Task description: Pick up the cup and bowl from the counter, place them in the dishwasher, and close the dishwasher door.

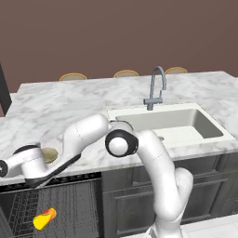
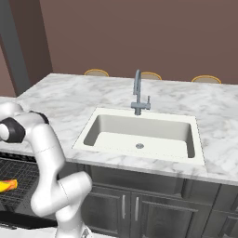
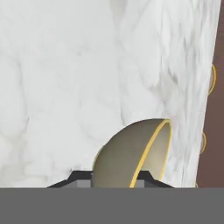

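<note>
Claw [image 3: 113, 178] closed down on the bowl [image 3: 131, 155], jaws narrowed onto its wall; the bowl sits tipped between the fingertips, rim turned sideways in the hand view. From the left base view the bowl [image 1: 49, 155] lies at the tabletop's [image 1: 69, 104] near edge, right at the claw. Below the claw, the dishwasher [image 1: 65, 209] stands open, the cup [image 1: 44, 219] already lying on its wire rack. Beyond the claw: sink [image 1: 186, 125], tap [image 1: 156, 88], stool tops.

Judgement: lift straight up first, confirm the thin-wall grip holds, then swing down beside the cup without knocking it.
</note>
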You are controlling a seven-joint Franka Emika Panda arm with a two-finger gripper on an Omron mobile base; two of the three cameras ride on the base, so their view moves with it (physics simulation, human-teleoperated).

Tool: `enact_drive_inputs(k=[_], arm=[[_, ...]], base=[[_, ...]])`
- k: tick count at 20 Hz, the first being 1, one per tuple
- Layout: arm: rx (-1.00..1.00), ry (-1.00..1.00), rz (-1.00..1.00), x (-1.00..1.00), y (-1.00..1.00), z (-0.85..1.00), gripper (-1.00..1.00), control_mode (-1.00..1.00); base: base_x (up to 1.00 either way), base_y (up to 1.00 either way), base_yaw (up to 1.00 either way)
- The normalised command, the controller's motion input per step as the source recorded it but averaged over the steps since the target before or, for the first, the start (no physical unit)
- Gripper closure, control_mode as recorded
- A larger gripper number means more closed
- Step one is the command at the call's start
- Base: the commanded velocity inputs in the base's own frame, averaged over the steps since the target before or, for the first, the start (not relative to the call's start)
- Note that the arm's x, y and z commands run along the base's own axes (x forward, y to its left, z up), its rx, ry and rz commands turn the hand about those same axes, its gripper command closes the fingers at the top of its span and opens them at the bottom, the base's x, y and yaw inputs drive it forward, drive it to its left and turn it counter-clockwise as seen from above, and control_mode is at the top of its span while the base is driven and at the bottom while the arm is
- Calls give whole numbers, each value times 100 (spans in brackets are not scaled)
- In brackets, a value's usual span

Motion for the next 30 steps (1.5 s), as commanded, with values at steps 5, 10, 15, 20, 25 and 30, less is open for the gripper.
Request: enact_drive_inputs(k=[5,10,15,20,25,30], arm=[[-2,-11,0,-73,-21,0,100,-100],[0,-10,0,-75,-28,0,100,-100],[0,-9,0,-74,-28,-1,100,-100],[0,-9,0,-74,-29,-2,100,-100],[4,-5,0,-67,-22,-23,100,-100],[10,0,0,-26,-4,-62,100,-100]], base=[[0,0,0],[0,0,0],[0,0,0],[0,0,0],[0,0,0],[0,0,0]])
